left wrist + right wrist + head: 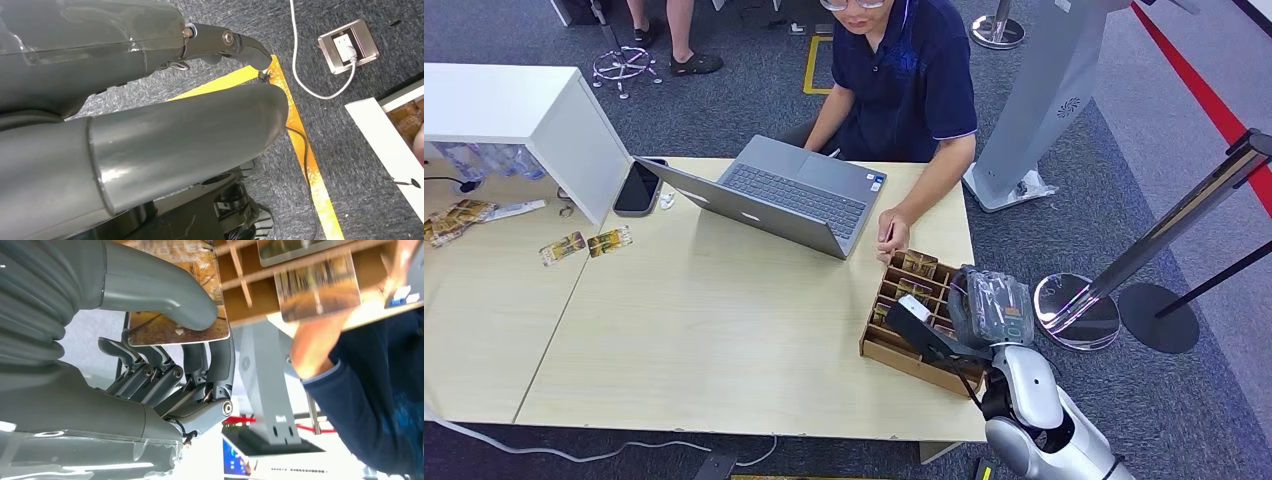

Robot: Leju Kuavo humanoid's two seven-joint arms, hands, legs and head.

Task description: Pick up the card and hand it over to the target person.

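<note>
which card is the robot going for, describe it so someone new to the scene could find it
Start at the light wooden table and go to the brown divided box at its right end, beside the open laptop. Over that box, the right hand pinches one card between thumb and fingers. Unlike the cards slotted in the compartments, it is held in the hand.

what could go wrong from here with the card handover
1. The right hand pinches the card only near one edge, between thumb and fingers, so it might slip or twist as it lifts.
2. The card sits right over the wooden divider box, so it might snag a partition.
3. The person's hand rests at the box's far corner, close enough for a bump.
</note>
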